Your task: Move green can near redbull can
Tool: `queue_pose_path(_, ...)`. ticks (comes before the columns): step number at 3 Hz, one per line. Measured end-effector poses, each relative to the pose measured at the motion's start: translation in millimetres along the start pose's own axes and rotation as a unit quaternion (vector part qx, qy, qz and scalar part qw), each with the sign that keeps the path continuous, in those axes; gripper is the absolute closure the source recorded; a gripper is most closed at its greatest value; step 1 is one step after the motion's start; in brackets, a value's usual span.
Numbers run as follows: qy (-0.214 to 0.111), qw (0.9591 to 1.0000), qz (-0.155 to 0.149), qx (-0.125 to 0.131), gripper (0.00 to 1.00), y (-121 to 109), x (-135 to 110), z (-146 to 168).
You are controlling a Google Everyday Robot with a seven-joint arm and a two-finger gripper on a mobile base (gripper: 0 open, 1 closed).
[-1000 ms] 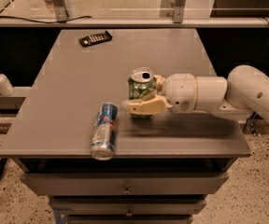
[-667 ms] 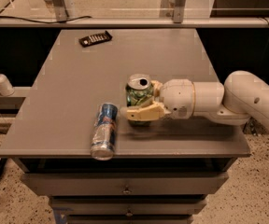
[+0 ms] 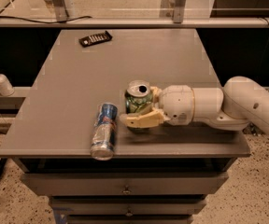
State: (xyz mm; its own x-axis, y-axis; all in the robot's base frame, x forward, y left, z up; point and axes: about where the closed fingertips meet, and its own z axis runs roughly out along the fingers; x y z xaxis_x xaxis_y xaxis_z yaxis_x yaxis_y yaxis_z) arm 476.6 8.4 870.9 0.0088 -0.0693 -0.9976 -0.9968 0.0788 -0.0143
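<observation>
**Green can carried closer to the redbull can**

Over the last second the gripper has brought the green can toward the front edge of the table and a little to the left. The gap to the redbull can is now narrower than it was. The redbull can has not moved. It lies on its side near the front edge, left of centre, with 1 silver end facing the front.

The green can stands upright just right of it, close but not touching, with its opened top showing. The gripper is opening around it: 1 pale finger runs along the can's front side and the other is hidden behind the can. The arm reaches in low from the right edge.

A dark flat gadget lies near the back left corner, well apart from both cans.

By my reading the task is nearly done. The 2 cans already sit near each other, so what remains is probably simply to finish letting go. The risk is bumping the lying can, which would roll easily
</observation>
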Motion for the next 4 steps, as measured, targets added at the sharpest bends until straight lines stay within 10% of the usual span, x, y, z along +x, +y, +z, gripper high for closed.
queue_pose_path(2,-0.003,1.0,-0.002,-0.005,0.14,7.3,1.7,-1.0)
queue_pose_path(4,-0.008,1.0,0.0,-0.006,0.0,10.4,1.3,-0.6)
